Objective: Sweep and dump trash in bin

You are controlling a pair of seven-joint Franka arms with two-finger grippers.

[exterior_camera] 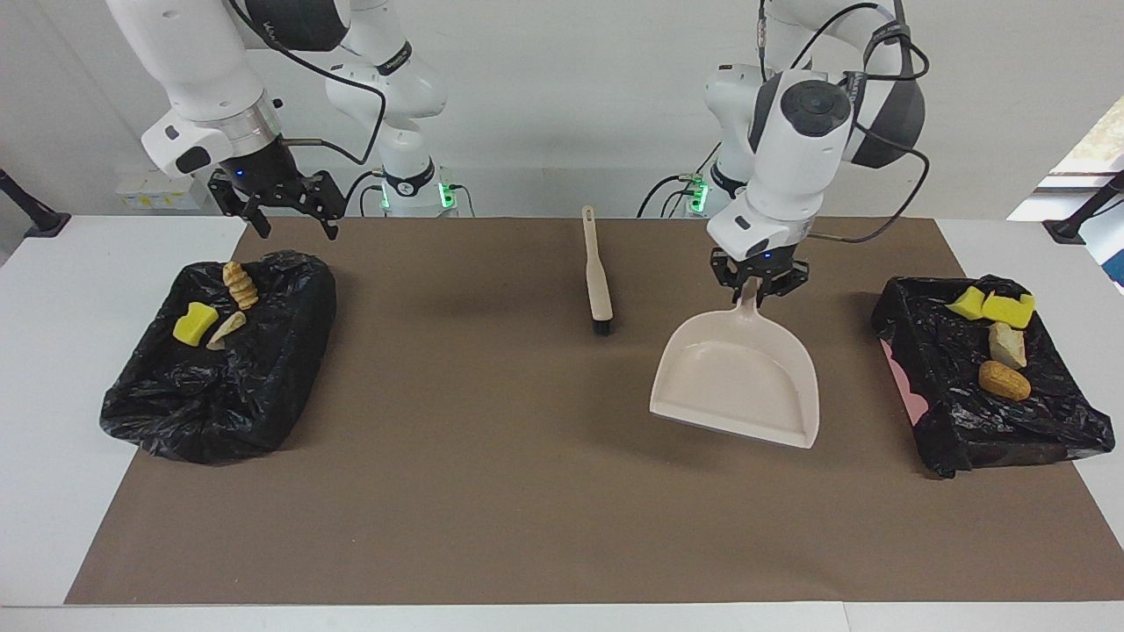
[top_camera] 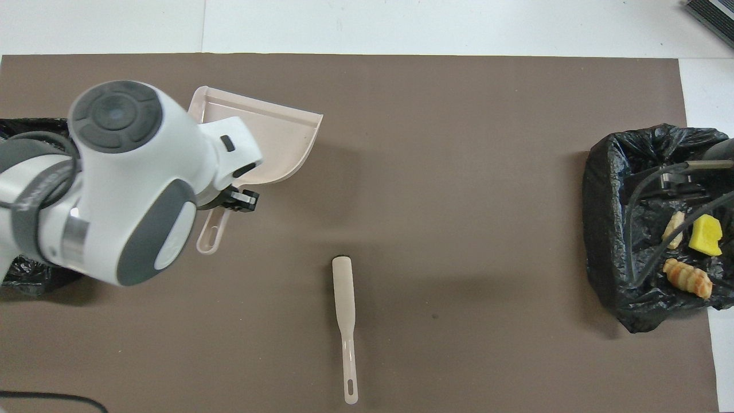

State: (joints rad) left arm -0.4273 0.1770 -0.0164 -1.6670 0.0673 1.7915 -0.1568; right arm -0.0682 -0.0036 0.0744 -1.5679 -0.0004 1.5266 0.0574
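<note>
Dustpan [exterior_camera: 736, 376] in my left gripper [exterior_camera: 757, 283]: the fingers are clamped on its handle and the beige pan hangs above the brown mat [exterior_camera: 492, 474], mouth tipped down and away from the robots, between the brush [exterior_camera: 598, 274] and the bin at the left arm's end of the table [exterior_camera: 1031, 495]. From overhead I see the same pan [top_camera: 275, 137] poking out from under the left arm's wrist. The brush lies flat on the mat near the middle of the table, handle toward the robots, untouched.

My right gripper [exterior_camera: 279, 215] waits with its fingers spread apart, nothing in them, high over the inside of the bin at the right arm's end of the table [exterior_camera: 211, 412].

All the trash I can see already sits on the black liners. Four pieces [exterior_camera: 997, 338] lie in the bin at the left arm's end: two yellow sponge bits, a pale lump, an orange-brown lump. Three pieces [exterior_camera: 218, 312] lie in the other bin: a yellow sponge, a tan wedge, a ridged bread-like piece.
</note>
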